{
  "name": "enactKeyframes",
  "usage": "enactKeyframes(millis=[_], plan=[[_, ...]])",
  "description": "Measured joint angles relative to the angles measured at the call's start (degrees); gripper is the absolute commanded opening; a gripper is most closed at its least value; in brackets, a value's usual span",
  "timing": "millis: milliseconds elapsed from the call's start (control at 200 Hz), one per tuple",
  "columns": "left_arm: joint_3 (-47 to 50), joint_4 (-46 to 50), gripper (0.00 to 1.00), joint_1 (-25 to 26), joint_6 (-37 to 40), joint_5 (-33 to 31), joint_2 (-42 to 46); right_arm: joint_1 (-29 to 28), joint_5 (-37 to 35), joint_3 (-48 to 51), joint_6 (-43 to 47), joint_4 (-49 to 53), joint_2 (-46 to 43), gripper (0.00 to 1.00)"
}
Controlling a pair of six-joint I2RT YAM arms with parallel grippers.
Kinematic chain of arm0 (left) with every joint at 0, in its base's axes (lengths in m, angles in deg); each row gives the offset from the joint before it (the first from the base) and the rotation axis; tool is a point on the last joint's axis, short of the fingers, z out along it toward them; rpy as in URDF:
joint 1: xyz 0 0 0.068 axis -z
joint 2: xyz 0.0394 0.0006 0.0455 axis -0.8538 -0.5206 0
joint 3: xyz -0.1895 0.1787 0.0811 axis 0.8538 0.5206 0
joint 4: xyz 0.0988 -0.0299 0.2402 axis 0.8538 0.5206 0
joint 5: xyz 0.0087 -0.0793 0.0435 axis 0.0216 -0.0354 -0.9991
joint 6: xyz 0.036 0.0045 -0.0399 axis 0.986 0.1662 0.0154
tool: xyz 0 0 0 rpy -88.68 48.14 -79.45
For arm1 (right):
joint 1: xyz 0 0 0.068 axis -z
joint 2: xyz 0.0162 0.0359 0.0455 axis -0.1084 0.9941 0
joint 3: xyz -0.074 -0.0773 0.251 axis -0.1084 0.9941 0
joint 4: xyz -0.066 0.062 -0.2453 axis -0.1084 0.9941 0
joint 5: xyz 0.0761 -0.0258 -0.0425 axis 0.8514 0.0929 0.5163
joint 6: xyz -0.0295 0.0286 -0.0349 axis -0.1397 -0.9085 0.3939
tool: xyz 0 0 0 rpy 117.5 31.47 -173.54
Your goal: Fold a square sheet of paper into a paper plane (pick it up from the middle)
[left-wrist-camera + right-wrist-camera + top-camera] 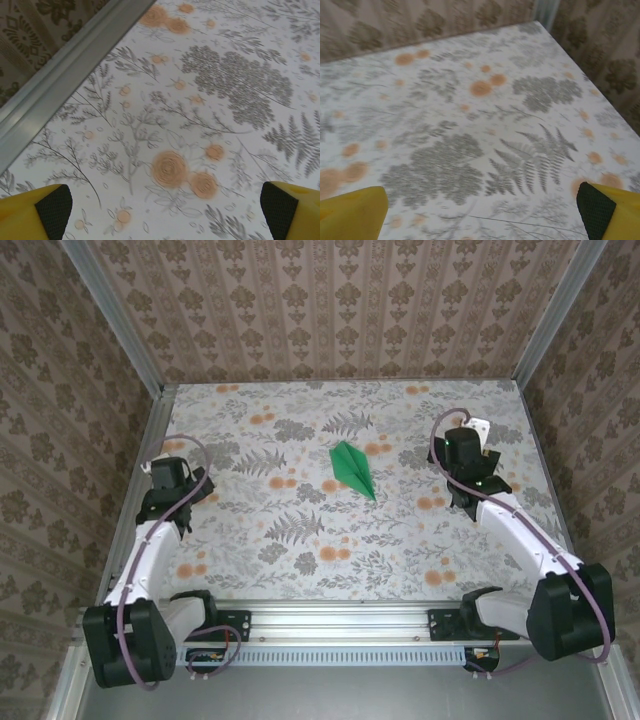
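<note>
While the paper plane (353,469) is lying flat on the flowered desk (300,560), a little beyond its middle and toward the far wall, its slim green dart shape is showing a crease along its length and is aiming its narrow tip toward the near right. Nothing is touching it. The right hand (463,448) is hanging over the desk well apart from the plane, off to its right and close to the desk's right edge. In the right wrist view its yellow fingers (355,215) are standing wide apart, released, with the flowered surface showing between them. The left hand (170,472) is hanging just as far off on the other side, near the desk's left edge and slightly nearer the arm bases than the plane. Its black-padded yellow fingers (52,210) are likewise spread wide and grasping nothing, and a metal rail (60,85) is running along the desk's edge just beyond them, under the patterned wall (330,310).
</note>
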Motion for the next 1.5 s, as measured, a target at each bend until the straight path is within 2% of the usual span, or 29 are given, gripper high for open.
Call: enactKeyframes(millis=[160, 295, 550, 720, 1115, 1400, 1505], plan=[[6.3, -11.8, 1.00, -0.6, 4.9, 0.0, -2.6, 4.3, -0.9, 8.4, 1.6, -9.3, 2.5, 1.00], [11.4, -21.5, 1.00, -0.6, 9.9, 3.0, -4.7, 5.5, 0.1, 13.2, 4.4, -19.0, 5.5, 1.00], [14.0, -37.0, 1.00, -0.4, 16.5, 11.0, -9.7, 5.6, 8.8, 19.3, 11.0, -39.7, 11.6, 1.00], [14.0, -45.0, 1.00, 0.3, 18.9, 14.7, -13.5, 6.3, 14.6, 20.0, 13.0, -49.2, 17.0, 1.00], [14.1, -55.2, 1.00, 0.3, 22.4, 18.8, -19.2, 8.1, 23.4, 22.7, 14.5, -58.4, 19.3, 1.00], [13.9, -58.2, 1.00, 1.2, 23.2, 18.8, -26.8, 8.1, 23.9, 22.7, 14.5, -58.4, 19.3, 1.00], [13.0, -57.7, 1.00, 2.9, 23.8, 16.5, -27.0, 8.1, 23.9, 22.7, 14.5, -58.4, 19.3, 1.00]])
